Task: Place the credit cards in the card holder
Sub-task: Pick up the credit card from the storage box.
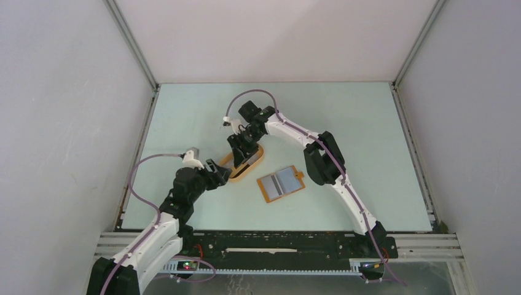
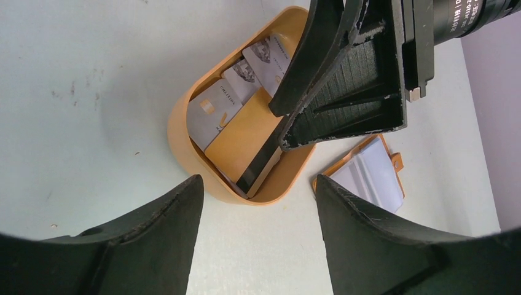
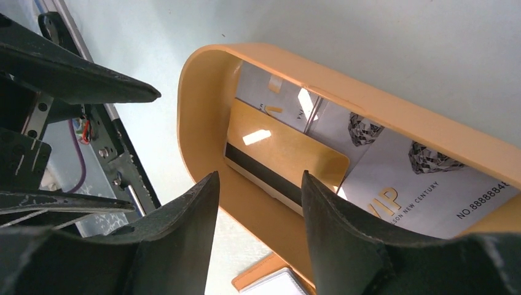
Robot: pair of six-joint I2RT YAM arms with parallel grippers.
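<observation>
Several credit cards lie in an oval orange tray: pale whitish cards and, on top, a gold card with a black stripe. In the right wrist view the gold card overlaps a white VIP card. The card holder, an orange wallet, lies open on the table right of the tray, its blue-grey lining up. My right gripper is open and empty, low over the tray's near end, its jaws both over the inside of the tray. My left gripper is open and empty just left of the tray.
The tray's rim stands up around the cards. The right gripper's fingers cover part of the tray in the left wrist view. The left gripper's fingers sit close beside the tray. Walls enclose the pale green table.
</observation>
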